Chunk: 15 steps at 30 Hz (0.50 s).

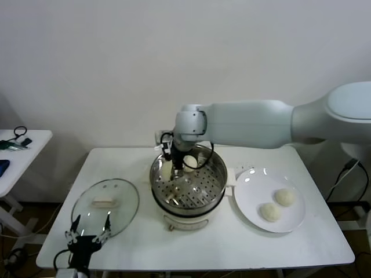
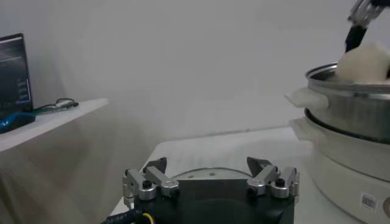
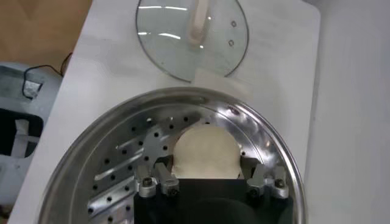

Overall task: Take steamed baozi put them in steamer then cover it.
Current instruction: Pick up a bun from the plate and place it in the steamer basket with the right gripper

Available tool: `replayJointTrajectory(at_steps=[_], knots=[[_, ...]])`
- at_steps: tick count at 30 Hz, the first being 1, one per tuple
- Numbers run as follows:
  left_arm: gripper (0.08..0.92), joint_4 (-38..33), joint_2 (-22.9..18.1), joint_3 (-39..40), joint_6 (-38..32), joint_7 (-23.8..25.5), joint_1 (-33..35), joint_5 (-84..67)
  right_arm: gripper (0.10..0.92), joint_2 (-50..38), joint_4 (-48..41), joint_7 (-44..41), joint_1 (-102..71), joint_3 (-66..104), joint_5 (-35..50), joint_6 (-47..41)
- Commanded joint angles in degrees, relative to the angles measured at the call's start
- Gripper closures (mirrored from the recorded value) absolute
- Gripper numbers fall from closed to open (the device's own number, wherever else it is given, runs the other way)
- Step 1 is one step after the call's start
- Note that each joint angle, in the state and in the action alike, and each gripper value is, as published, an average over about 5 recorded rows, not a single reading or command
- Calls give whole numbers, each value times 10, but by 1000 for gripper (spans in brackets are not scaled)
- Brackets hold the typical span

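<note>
I work in what looks like a robotics test lab: a plain white counter [image 1: 145, 243] against a bare white wall [image 1: 174, 52]. To my left, a small side table [image 1: 23, 152] carries loose cables [image 1: 17, 139], and more wiring trails on the floor beneath.

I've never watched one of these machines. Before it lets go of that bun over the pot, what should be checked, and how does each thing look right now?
1. Bun held: the right gripper is shut on a baozi. Ok.
2. Bun over the tray: it hangs inside the steamer, above the perforated tray. Ok.
3. Landing spot free: another bun lies toward the tray's back; whether the two touch, cannot tell.
4. Buns left to move: two wait on the white plate. Task not finished.
5. Glass lid: lies flat on the table left of the pot, handle up, reachable. Ok.
6. Left gripper: open, parked near the lid, clear of the pot. Ok.
</note>
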Motion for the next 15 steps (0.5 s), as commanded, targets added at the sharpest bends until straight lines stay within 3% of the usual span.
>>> replayJointTrajectory(at_steps=[1, 7, 15], knots=[[177, 3, 0, 0, -1, 0, 0, 0, 313, 43, -44, 28, -59, 4, -11, -25], [177, 9, 2, 3, -3, 0, -4, 1, 311, 42, -44, 27, -51, 1, -12, -23], [177, 11, 5, 2, -1, 0, -9, 0, 208, -2, 0, -35, 23, -29, -39, 31]])
